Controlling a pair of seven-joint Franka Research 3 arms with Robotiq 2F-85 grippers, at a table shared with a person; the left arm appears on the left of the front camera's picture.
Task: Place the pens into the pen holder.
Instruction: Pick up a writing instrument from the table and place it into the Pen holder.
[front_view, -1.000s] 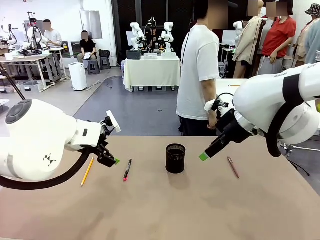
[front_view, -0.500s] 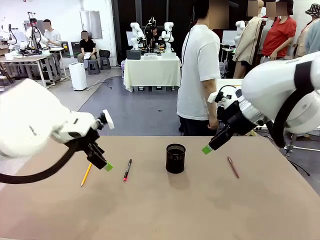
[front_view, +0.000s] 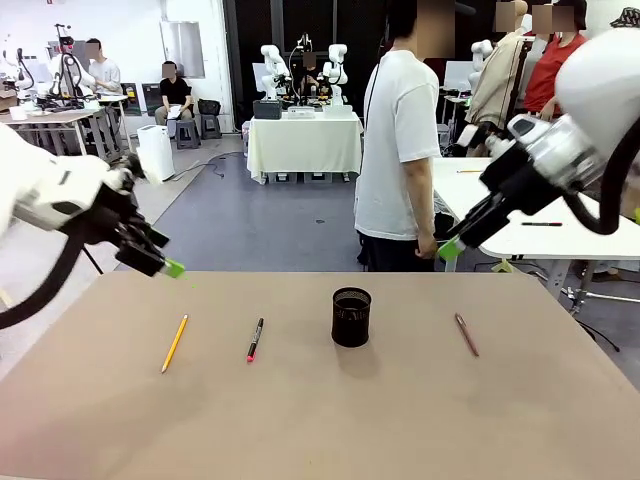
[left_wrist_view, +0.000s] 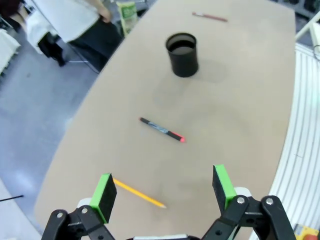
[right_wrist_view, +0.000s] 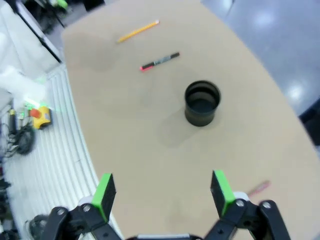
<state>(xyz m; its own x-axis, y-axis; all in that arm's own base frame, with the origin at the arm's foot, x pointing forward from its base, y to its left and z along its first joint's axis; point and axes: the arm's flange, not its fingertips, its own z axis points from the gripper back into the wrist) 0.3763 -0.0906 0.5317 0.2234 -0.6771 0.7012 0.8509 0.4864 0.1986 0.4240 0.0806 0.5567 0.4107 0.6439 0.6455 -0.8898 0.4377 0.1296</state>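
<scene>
Pen holder (front_view: 351, 317): black mesh cylinder, standing upright mid-table, mouth showing dark interior. Three thin pens lying flat on tan matte table (front_view: 400, 420), all outside holder. Yellow-orange pencil (front_view: 175, 342) lying far left, black pen (front_view: 255, 339) with pink-red tip between pencil and holder, maroon pen (front_view: 466, 334) right of holder. Left gripper (front_view: 172, 268) hovering over table's far-left edge, jaws spread wide, gripping nothing, well apart from pencil. Right gripper (front_view: 447, 249) hanging high above table's right part, jaws likewise parted, holding nothing.

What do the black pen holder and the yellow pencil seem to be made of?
Pen holder: probably metal mesh, matte black; its wall looks finely textured, though the weave is too small to confirm.
Yellow pencil: likely painted wood; a slim yellow-orange shaft, paler at one end.
</scene>
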